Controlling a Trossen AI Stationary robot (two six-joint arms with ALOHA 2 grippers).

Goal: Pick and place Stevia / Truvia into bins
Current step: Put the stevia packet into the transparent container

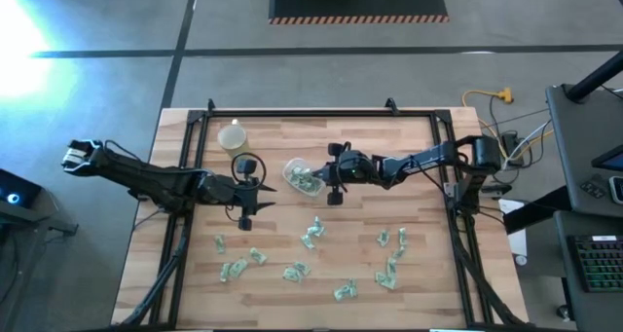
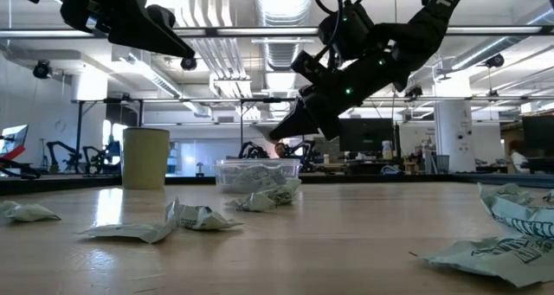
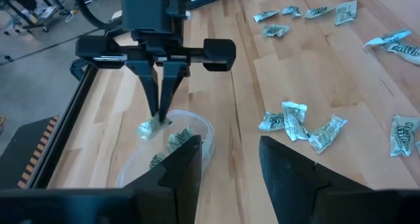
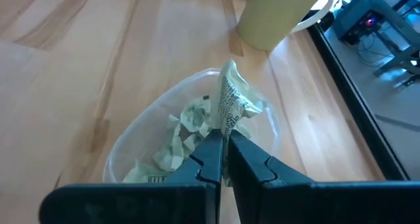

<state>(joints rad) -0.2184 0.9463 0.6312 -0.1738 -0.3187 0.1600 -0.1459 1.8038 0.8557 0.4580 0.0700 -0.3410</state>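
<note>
A pale wooden worktop (image 1: 321, 147) in a dark metal frame stands on a grey concrete floor, with a hazard-striped mat (image 1: 359, 1) beyond its far edge and a workshop of pipes, lamps and benches behind it in the low view. Near the far left corner stands a pale yellow cup (image 1: 232, 136), just beside the clear tub (image 1: 303, 175), which sits about mid-worktop and already holds several crumpled sachets. The right hand (image 1: 321, 168) hangs over the tub's rim, its fingers pinched tight on one green-and-white sachet (image 4: 231, 100) that dangles above the pile inside. The left hand (image 1: 247, 215) hovers a little to the tub's left with its fingers parted and nothing between them. Loose sachets (image 1: 313, 232) lie scattered over the near half of the worktop (none blocks the tub). In the low view the tub's contents are hard to make out through its wall, and the nearest sachets are cut off at the picture's edges.
</note>
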